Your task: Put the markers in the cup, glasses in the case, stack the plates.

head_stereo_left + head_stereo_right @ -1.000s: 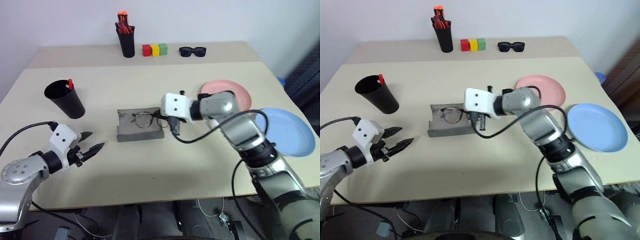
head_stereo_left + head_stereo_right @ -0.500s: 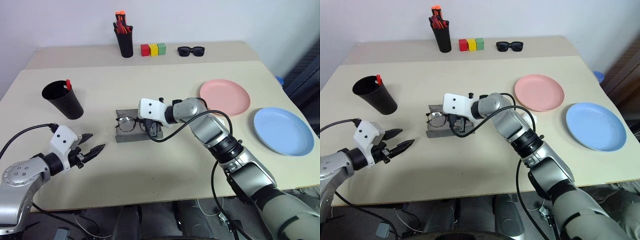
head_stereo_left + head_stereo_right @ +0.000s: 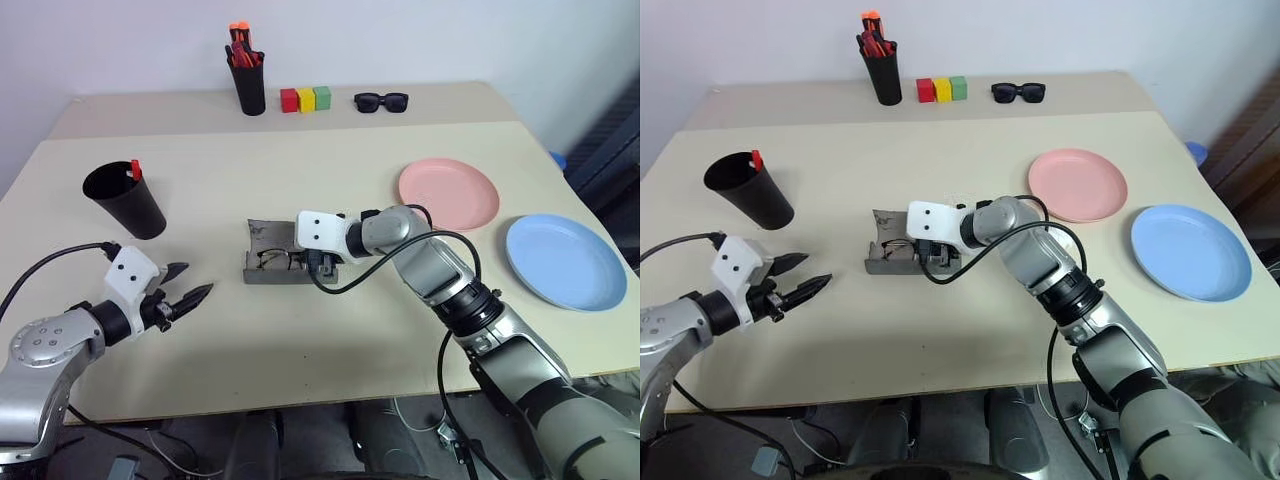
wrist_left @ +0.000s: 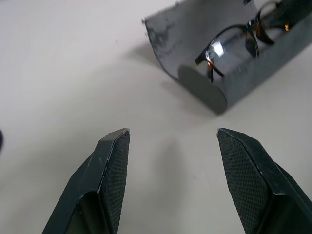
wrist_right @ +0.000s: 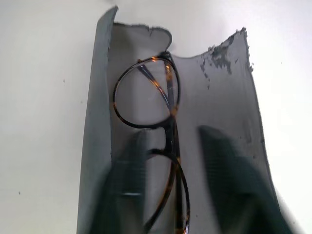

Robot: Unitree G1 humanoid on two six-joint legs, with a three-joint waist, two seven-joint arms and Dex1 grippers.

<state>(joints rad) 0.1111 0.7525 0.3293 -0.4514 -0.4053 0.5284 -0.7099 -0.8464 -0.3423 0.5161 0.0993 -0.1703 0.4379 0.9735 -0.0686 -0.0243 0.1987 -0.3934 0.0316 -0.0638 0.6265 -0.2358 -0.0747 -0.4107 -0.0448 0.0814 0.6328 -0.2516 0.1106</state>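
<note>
The case (image 3: 272,262) lies open near the middle of the table (image 3: 330,350), lid raised. The glasses (image 5: 156,146) lie folded inside it. The right gripper (image 3: 322,266) sits at the right end of the case, its fingers (image 5: 124,190) parted on either side of the frame and not clamping it. The left gripper (image 3: 185,295) hovers over bare table left of the case, jaws wide and empty. The cup (image 3: 125,198) stands at the left with a red-capped marker (image 3: 134,171) in it. The pink plate (image 3: 449,192) and the blue plate (image 3: 565,262) lie side by side on the right, unstacked.
</note>
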